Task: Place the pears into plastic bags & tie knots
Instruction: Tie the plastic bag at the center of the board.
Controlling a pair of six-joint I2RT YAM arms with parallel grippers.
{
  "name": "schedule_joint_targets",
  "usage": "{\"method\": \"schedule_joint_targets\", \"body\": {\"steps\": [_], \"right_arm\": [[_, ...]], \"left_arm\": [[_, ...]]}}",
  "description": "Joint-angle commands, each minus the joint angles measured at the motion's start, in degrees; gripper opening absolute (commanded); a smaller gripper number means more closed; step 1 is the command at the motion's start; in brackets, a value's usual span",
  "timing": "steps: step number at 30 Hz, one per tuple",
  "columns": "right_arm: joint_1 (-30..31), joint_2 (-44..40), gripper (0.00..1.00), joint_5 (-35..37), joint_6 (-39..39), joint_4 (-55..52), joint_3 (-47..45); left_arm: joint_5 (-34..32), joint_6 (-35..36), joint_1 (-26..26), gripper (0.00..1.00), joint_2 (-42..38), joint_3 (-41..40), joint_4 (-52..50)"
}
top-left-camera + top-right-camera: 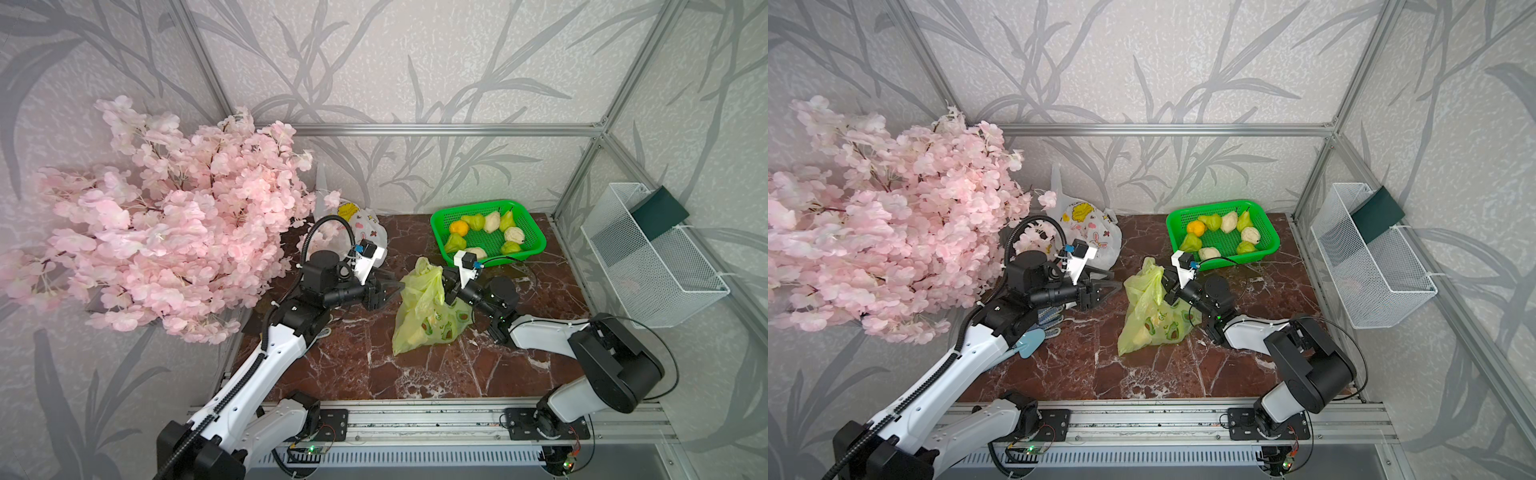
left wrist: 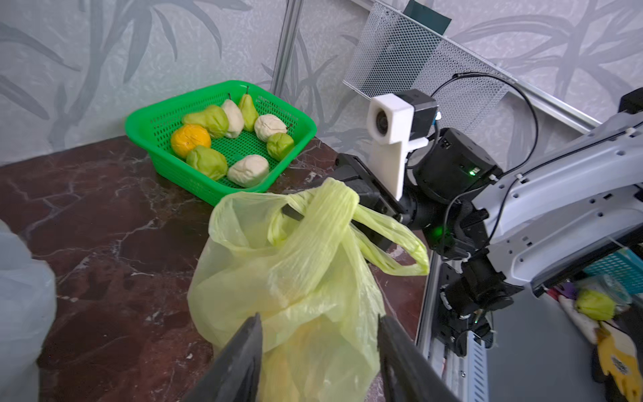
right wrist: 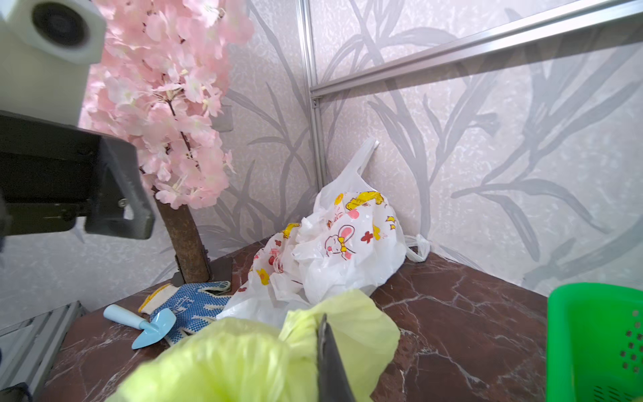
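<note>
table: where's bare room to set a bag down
Bare: the front strip between the yellow-green bag and the front rail; the back gap between the white bag and the green basket. Crowded: left edge, glove and trowel under the flowers.

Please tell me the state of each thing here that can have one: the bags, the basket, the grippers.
yellow-green bag: loaded, upright, handles crossed, mouth partly open.
white printed bags: crumpled in the far corner, not held.
green basket: holds pears.
left gripper: open, empty, beside the yellow-green bag.
right gripper: shut on the yellow-green bag's handle.
</note>
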Motion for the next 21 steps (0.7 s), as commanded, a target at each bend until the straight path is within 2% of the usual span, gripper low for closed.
{"method": "schedule_joint_targets", "body": {"steps": [1, 4, 8, 9, 12, 13, 16, 19, 21], "right_arm": [[0.1, -0.34, 0.0, -1.83, 1.89, 4.45, 1.41], [0.09, 0.38, 0.0, -1.63, 2.91, 4.46, 2.01], [0.2, 2.06, 0.0, -0.68, 5.71, 6.71, 3.33], [0.27, 2.37, 0.0, -0.42, 6.31, 7.12, 3.64], [0.68, 3.09, 0.0, 0.34, 8.09, 8.17, 4.69], [0.72, 3.01, 0.0, 0.45, 9.69, 8.66, 5.06], [0.5, 3.33, 0.0, -0.74, 17.09, 11.16, 5.98], [0.6, 3.36, 0.0, -2.5, 20.0, 11.28, 6.31], [0.38, 3.34, 0.0, -2.55, 19.08, 11.19, 5.83]], "left_arm": [[-5.16, 3.72, 0.15, 0.59, 4.71, 0.04, 2.32], [-3.06, 2.39, 0.11, 0.61, 9.65, 0.12, 8.92], [5.34, -2.59, -0.41, 0.57, 16.85, 0.24, 17.58], [5.49, -4.13, -0.91, 0.53, 18.1, 0.09, 18.86], [4.83, -10.33, -5.09, 0.27, 21.16, -2.11, 26.32], [4.07, -11.61, -7.23, 0.23, 21.74, -3.3, 28.8], [0.37, -10.77, -10.98, 0.19, 23.65, -5.3, 30.43], [-1.1, -11.95, -10.4, 0.17, 24.68, -5.49, 31.65], [-1.4, -11.26, -9.78, 0.19, 22.88, -4.25, 28.22]]}}
